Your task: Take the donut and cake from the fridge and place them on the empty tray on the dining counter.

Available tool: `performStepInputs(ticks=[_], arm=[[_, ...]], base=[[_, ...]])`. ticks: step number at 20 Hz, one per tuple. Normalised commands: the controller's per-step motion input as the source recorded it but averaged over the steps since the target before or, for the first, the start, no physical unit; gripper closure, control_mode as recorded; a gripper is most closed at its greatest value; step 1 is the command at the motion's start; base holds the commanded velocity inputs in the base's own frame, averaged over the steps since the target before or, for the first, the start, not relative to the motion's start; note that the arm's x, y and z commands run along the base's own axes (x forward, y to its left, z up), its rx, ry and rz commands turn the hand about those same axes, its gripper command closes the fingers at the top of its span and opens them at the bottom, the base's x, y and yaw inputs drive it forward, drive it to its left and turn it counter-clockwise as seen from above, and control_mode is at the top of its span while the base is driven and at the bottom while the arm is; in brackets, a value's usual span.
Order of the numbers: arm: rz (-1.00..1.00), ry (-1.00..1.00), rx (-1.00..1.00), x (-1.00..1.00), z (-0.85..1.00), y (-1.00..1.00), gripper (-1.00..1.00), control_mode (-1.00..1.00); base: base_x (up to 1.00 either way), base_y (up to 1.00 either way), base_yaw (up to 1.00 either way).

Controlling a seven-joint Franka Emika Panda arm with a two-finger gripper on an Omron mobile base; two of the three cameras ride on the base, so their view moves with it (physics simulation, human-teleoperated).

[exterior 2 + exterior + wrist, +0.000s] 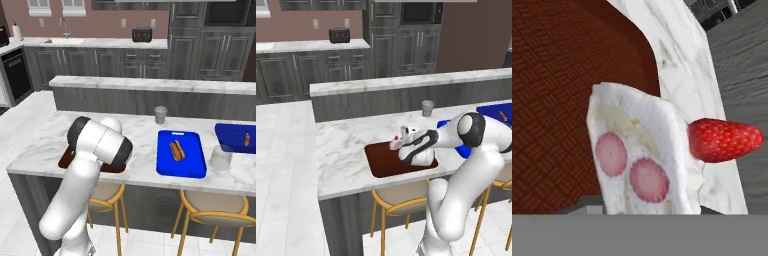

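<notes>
Counter (346, 150): I count one brown tray (381, 162), two blue trays (181, 152), two cups (160, 114). One cake (642, 165), pinched in my gripper (397, 142) above the brown tray's far edge. I see no donut on it. Risk, I judge: releasing here drops the cake on the rim, tipping it onto marble.

The arm (456, 200) is glossy white, built of rounded tubular links with dark grey joint bands; at centre frame its hand (416, 145) looks white with black trim, possibly shadowed.
</notes>
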Motion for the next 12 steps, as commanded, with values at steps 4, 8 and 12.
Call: performStepInputs(ticks=[4, 8, 12], arm=[[0.00, 0.08, 0.00, 0.39, -0.26, 0.00, 1.00, -1.00], [0.05, 0.09, 0.00, 0.18, -0.34, 0.00, 1.00, -1.00], [0.18, 0.01, 0.00, -0.01, -0.07, 0.00, 1.00, -1.00]], base=[[0.00, 0.00, 0.00], [0.00, 0.00, 0.00], [0.00, 0.00, 0.00]])
